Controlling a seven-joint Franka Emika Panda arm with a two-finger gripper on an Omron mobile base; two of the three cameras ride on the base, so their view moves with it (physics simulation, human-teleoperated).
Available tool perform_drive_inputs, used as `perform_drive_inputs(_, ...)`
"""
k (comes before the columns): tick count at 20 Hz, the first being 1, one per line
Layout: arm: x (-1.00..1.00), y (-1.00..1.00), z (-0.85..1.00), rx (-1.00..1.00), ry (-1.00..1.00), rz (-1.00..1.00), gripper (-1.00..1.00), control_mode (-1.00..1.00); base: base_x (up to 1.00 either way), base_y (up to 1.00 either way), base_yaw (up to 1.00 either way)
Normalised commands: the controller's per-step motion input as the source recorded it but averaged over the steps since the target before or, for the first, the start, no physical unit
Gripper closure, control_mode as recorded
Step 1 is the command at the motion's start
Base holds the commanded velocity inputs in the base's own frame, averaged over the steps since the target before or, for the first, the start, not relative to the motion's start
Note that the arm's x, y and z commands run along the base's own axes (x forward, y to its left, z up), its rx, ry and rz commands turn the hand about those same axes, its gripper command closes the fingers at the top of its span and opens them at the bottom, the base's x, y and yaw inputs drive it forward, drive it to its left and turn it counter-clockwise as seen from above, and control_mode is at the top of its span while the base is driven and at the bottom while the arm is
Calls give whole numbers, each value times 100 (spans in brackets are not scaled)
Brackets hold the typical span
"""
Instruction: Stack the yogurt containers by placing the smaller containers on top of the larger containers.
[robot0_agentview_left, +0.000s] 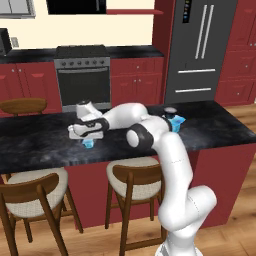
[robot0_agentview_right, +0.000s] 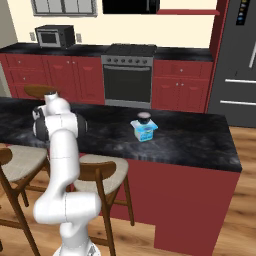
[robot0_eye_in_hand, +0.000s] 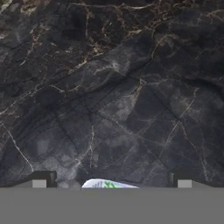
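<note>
Two stools (robot0_agentview_left: 132, 172) stand nearest, under the dark marble bench (robot0_agentview_left: 210, 130). Above it the gripper (robot0_agentview_left: 89, 136) hangs low, jaws spread wide either side of a light-blue tub (robot0_agentview_left: 89, 143) that sits on the bench; the tub's white, green-marked top (robot0_eye_in_hand: 107, 184) shows between the finger tips. Further right, a dark cup (robot0_agentview_right: 144, 118) stands upright on the boxy pack (robot0_agentview_right: 144, 131). Judged risk: closing off-centre could tip or squirt the small tub sideways. Its long axis cannot be told.
</note>
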Motion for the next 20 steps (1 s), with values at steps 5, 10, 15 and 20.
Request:
perform_drive_inputs(5, -13, 2, -28, -3, 0, -2, -100, -100, 0, 0, 0)
perform_drive_inputs(10, -6, 0, -21, -3, 0, -2, -100, -100, 0, 0, 0)
perform_drive_inputs(15, -18, 0, -7, -1, 0, -5, 100, -100, 0, 0, 0)
perform_drive_inputs(20, -34, -8, 0, 0, -1, -6, 100, -100, 0, 0, 0)
